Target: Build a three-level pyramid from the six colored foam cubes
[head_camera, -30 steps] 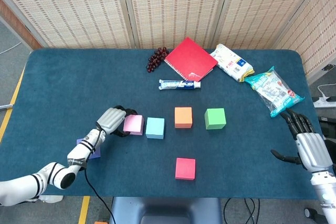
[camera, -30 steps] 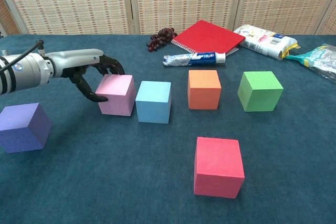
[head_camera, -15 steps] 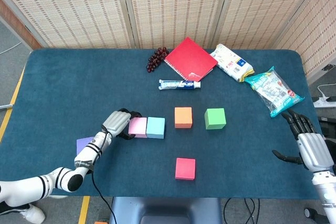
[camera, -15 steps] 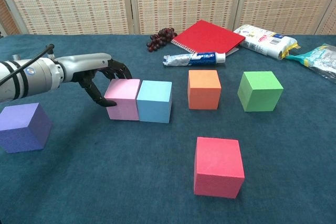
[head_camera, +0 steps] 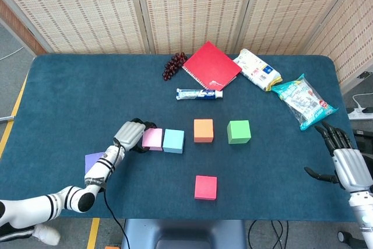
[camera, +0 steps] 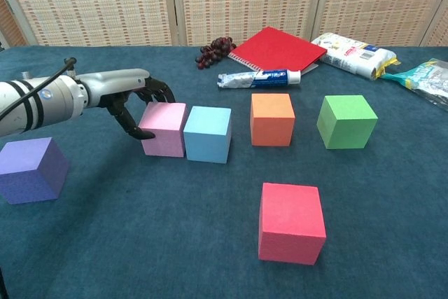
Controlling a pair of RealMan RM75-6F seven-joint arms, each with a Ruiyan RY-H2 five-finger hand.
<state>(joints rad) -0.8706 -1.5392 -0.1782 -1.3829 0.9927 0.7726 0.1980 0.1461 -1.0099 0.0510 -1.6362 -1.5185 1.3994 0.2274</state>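
Six foam cubes lie singly on the blue table (head_camera: 70,97). The pink cube (head_camera: 152,139) (camera: 164,129) stands just left of the light blue cube (head_camera: 173,141) (camera: 208,134). Right of them are the orange cube (head_camera: 203,130) (camera: 272,119) and the green cube (head_camera: 239,132) (camera: 346,122). The red cube (head_camera: 206,187) (camera: 292,222) sits alone near the front. The purple cube (head_camera: 93,161) (camera: 31,169) is at the left, partly behind my left forearm. My left hand (head_camera: 131,134) (camera: 129,96) touches the pink cube's left side with curved, spread fingers. My right hand (head_camera: 344,164) hovers at the table's right edge, fingers apart, empty.
At the back lie dark grapes (head_camera: 174,65), a red notebook (head_camera: 211,66), a toothpaste tube (head_camera: 199,94), a white snack pack (head_camera: 257,69) and a teal snack bag (head_camera: 303,101). A screen of woven panels stands behind the table.
My left hand has pushed the pink cube to the right until it met the light blue cube, which shifted slightly right. The right hand drifted a little to the right.
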